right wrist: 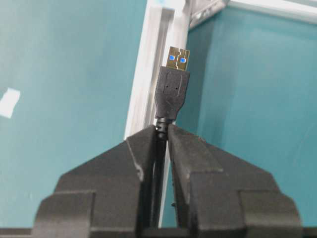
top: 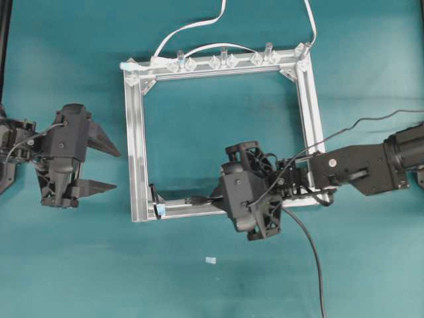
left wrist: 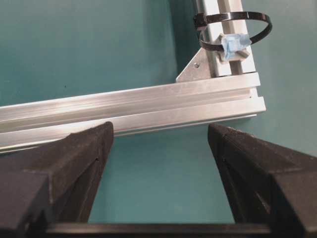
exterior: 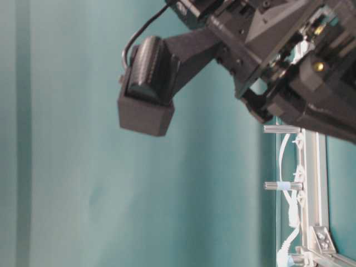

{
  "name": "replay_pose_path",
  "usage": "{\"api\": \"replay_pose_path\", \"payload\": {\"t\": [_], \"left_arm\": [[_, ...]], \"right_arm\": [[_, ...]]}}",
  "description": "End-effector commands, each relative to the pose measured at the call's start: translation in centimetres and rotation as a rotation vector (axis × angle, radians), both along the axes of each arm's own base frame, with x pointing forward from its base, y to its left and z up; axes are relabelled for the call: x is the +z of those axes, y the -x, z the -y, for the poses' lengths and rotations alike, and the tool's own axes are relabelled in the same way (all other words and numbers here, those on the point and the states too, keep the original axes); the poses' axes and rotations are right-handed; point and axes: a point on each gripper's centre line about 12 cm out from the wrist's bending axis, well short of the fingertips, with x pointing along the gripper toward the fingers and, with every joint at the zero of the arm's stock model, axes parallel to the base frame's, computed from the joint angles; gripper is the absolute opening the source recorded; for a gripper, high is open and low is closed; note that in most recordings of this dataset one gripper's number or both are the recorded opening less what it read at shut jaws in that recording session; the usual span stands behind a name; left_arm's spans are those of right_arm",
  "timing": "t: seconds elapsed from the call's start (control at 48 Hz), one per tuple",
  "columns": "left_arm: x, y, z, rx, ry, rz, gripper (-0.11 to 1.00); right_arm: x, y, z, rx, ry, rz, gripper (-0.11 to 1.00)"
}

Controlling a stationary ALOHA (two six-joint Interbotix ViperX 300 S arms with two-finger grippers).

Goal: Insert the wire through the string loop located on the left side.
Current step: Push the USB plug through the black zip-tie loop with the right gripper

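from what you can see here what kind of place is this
Probably a robotics lab test bench: a teal tabletop, two black robot arms with the left gripper and right gripper, and a bare aluminium practice frame.

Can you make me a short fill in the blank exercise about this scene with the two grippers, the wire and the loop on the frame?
1. The right gripper is shut on the ____.
2. The left gripper has its jaws ____ and holds nothing.
3. The string loop sits at a ____ of the aluminium frame.
4. The small tag at the loop's base is coloured ____.

Missing words: wire; open; corner; light blue
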Motion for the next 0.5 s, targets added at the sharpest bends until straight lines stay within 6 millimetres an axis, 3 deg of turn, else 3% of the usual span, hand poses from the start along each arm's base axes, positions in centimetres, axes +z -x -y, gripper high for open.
{"api": "replay_pose_path", "payload": {"t": [0.0, 0.48], "left_arm": [[0.5, -0.3, 0.1, -0.005, -0.001, 0.022, 0.83], [0.4, -0.2, 0.1, -0.006, -0.001, 0.019, 0.83]], "right_arm": [[1.5, -1.2, 0.0, 0.000, -0.004, 0.049, 0.10], [1.3, -3.7, -0.1, -0.008, -0.006, 0.067, 0.10]]}}
